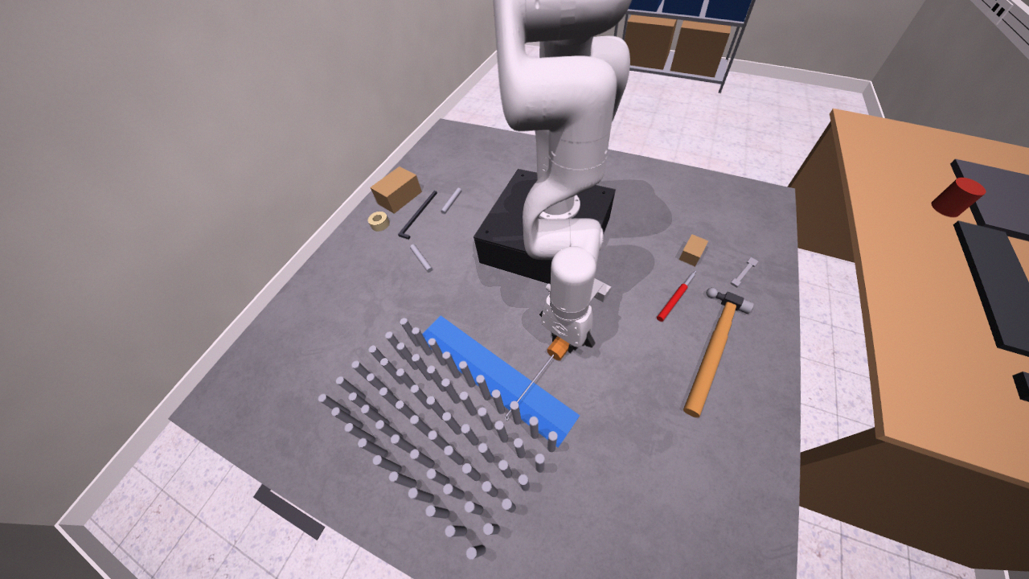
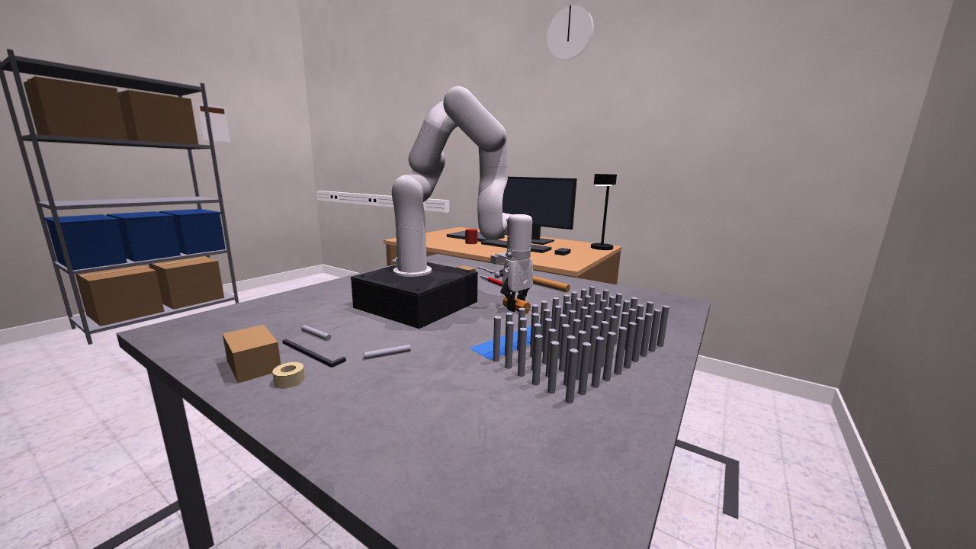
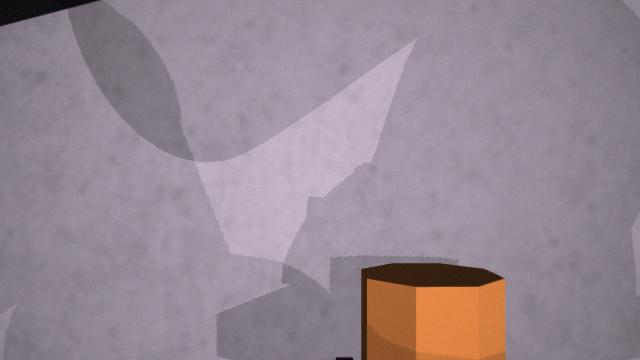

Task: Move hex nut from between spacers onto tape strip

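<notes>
The gripper (image 1: pixel 568 344) points straight down at the table, clenched around the orange-brown handle of the hook pick (image 1: pixel 555 349). From the wrist view the faceted handle end (image 3: pixel 432 312) fills the lower part of the frame over shadowed grey table (image 3: pixel 150 250). The pick's thin shaft runs from the handle across the blue strip of tape (image 1: pixel 489 367), and its tip lies among the spacers (image 1: pixel 432 425) at the strip's far edge, near the right end of the grid. I cannot make out the hex nut; it is too small or hidden between the posts. The spacers I can see stand upright in tidy rows. Off to the arm's side lie a hammer (image 1: pixel 712 359) and a red-handled screwdriver (image 1: pixel 674 302). Behind the arm sits its black base (image 1: pixel 496 237).
</notes>
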You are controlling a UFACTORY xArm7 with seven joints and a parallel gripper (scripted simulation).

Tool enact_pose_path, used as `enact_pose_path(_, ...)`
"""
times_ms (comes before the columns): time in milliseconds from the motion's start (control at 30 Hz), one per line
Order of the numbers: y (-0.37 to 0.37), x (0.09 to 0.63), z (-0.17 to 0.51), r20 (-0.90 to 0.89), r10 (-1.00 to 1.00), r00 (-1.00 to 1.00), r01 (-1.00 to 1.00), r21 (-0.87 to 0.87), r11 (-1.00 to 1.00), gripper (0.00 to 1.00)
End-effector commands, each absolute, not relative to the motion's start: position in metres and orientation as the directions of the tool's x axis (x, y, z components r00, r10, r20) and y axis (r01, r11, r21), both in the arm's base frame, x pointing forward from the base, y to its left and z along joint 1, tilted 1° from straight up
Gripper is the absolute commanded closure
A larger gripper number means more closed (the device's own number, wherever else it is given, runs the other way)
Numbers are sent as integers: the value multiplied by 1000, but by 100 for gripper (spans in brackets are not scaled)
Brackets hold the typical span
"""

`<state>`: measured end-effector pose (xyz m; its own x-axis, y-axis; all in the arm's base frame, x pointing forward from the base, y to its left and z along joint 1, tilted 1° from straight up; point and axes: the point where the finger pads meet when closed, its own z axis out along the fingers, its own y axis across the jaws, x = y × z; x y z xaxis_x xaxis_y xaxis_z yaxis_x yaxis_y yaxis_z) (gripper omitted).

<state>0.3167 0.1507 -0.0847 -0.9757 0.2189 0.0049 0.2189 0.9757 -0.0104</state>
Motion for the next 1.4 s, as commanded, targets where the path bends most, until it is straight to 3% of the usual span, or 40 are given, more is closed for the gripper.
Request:
enact_pose_path(0, 153, 310, -84, 2, 219, -976, 219, -9, 976, 100)
enact_pose_path(1367, 160, 280, -84, 2, 219, -976, 219, -9, 976, 100)
